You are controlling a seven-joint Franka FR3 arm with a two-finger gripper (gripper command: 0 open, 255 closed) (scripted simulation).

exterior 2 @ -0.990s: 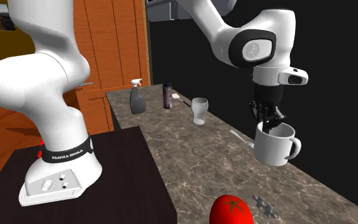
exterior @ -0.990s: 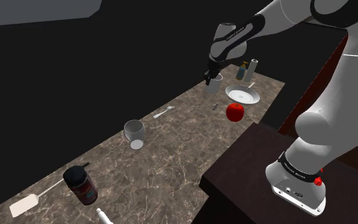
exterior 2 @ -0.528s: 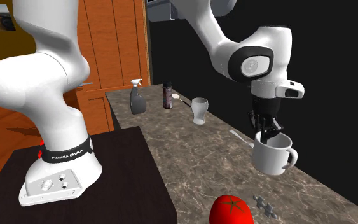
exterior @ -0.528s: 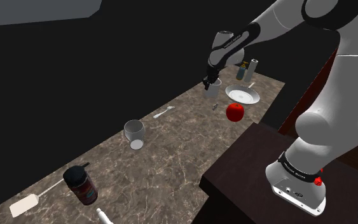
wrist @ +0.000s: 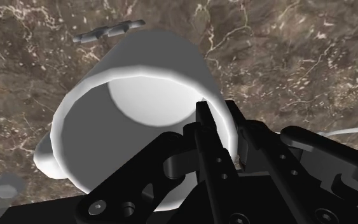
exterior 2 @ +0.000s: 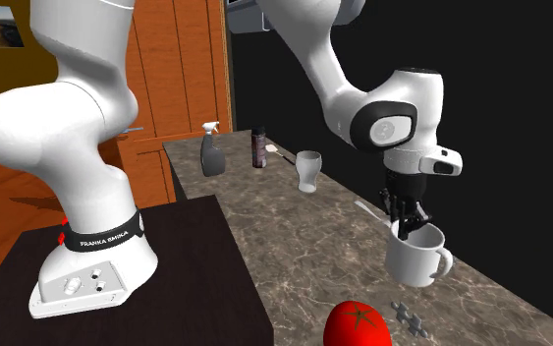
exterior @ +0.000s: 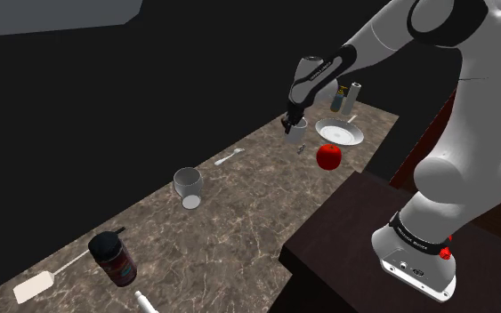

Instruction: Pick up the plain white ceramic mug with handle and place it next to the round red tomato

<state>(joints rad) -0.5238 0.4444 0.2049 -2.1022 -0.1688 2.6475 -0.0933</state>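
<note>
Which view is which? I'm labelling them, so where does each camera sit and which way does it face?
Shoulder view: beside and behind the stand, looking down along the counter; the arm reaches up-left to the white mug.
Second exterior view: by the stand, facing along the counter; arm base at its left, gripper on the mug.
Wrist view: on the hand, looking into the mug; fingers clasp its rim.
Shared: mug and gripper in all three; tomato in both exterior views.

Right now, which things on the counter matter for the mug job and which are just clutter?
In the job: white mug, clasped at its rim by the gripper; red tomato.

Lying about: white plate, drinking glass, spray bottle, dark jar, spoon, spatula.
</note>
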